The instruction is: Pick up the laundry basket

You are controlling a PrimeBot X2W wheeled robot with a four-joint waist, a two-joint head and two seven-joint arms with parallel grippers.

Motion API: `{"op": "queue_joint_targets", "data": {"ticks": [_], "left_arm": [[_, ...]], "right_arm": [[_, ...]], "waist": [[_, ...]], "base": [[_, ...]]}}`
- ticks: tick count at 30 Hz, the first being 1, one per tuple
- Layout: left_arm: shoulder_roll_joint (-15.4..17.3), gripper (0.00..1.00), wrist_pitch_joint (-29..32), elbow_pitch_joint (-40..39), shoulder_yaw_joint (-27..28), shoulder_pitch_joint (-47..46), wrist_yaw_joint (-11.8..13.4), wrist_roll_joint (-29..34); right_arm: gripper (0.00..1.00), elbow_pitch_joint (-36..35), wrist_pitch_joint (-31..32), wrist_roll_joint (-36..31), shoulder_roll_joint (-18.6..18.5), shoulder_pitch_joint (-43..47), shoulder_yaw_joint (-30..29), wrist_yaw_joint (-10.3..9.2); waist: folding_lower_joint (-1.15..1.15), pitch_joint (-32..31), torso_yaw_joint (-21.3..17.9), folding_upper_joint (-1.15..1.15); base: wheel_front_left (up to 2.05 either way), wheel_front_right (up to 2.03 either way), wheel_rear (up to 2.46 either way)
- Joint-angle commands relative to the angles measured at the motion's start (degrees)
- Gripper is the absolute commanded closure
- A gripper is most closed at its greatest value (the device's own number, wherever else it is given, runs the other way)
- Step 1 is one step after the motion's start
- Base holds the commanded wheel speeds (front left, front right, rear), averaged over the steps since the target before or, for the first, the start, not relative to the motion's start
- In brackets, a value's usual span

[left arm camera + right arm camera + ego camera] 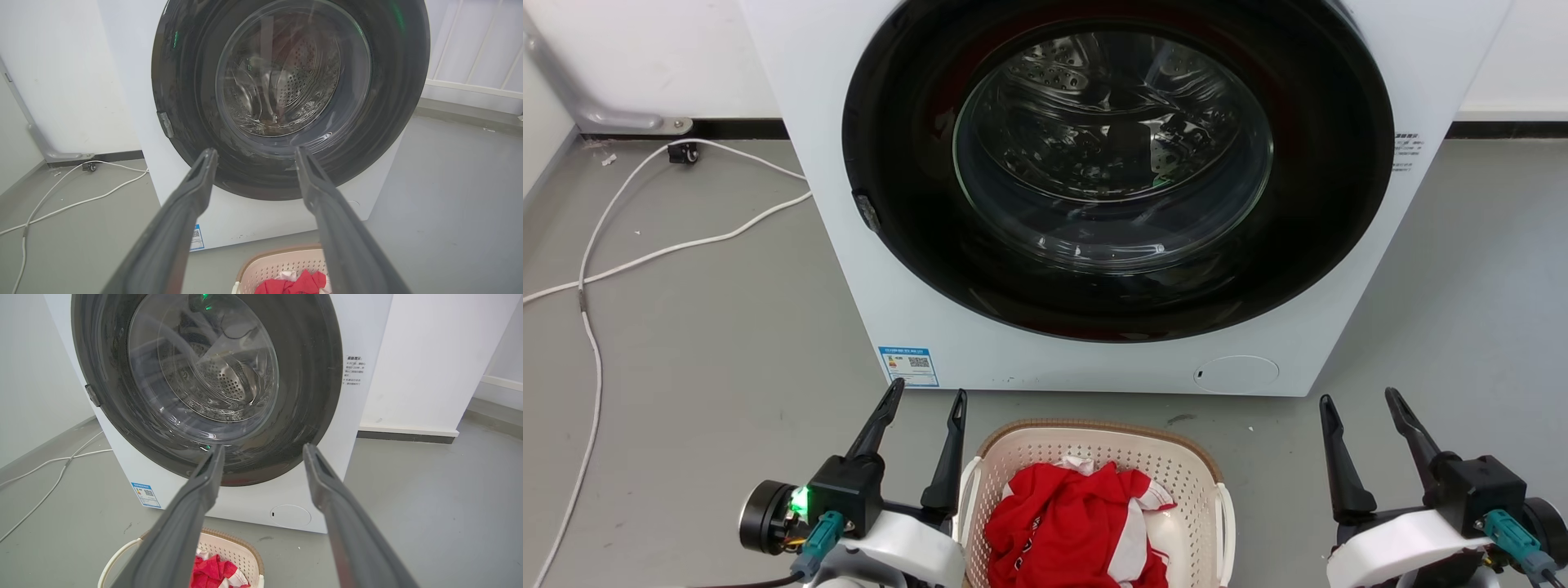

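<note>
- I see the laundry basket (1045, 457) sitting on the grey floor (703, 367), just before the washing machine (833, 204), with red clothes (1070, 514) inside.
- My left gripper (929, 390) hangs just beside its left wall, fingers spread, holding nothing.
- My right gripper (1360, 397) is off its right side, apart from it, fingers likewise spread and empty.
</note>
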Motion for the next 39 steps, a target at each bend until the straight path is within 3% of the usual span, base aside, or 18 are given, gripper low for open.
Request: {"op": "queue_joint_targets", "data": {"ticks": [1,22,39], "left_arm": [[0.0,0.0,-0.3,0.1,0.1,0.5,0.1,-0.2],[-0.1,0.0,-0.3,1.1,0.3,-0.3,0.5,-0.9],[-0.1,0.0,-0.2,17.0,-2.1,-7.2,0.7,-5.7]], "right_arm": [[0.0,0.1,-0.2,0.1,0.1,0.0,0.0,-0.02],[0.0,0.9,0.4,0.2,0.1,-0.5,-0.6,-0.02],[0.0,12.8,-0.8,0.8,0.1,-5.7,-1.4,-0.02]], "waist": [[0.0,0.0,0.0,0.0],[0.0,0.8,0.2,0.0],[0.0,13.0,-0.5,0.0]], "base": [[0.0,0.0,0.0],[0.0,0.0,0.0],[0.0,0.0,0.0]]}}
